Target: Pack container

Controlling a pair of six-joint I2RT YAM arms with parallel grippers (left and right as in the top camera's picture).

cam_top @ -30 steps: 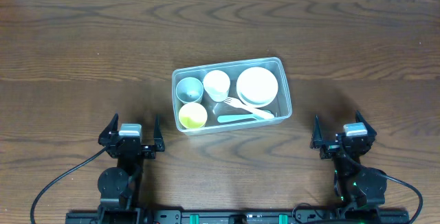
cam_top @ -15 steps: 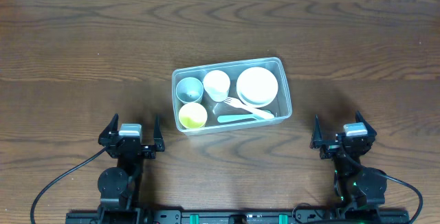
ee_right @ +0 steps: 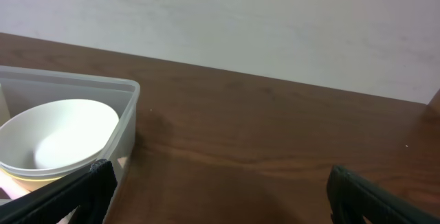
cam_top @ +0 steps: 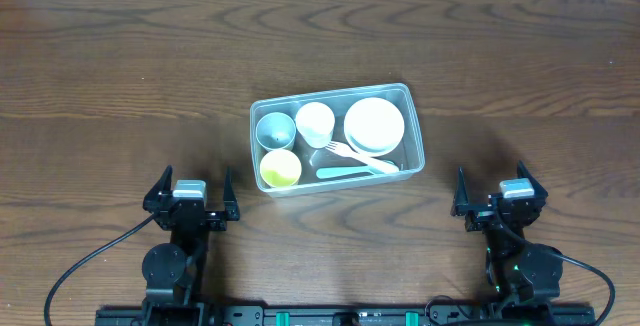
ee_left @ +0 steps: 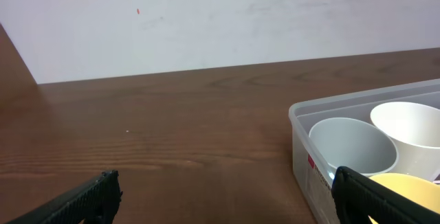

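Clear plastic rectangular container (cam_top: 330, 95) sits near the middle of a dark brown wooden tabletop (cam_top: 120, 66). Inside it are a grey-blue cup (cam_top: 275, 130), a white cup (cam_top: 315, 122), a yellow cup (cam_top: 281, 169), a stack of white bowls (cam_top: 374, 124), a white fork (cam_top: 355, 153) and a pale blue utensil (cam_top: 342, 173). Near the front edge, the left gripper (cam_top: 193, 190) and the right gripper (cam_top: 492, 192) rest well apart from the container, fingers spread wide, holding nothing.
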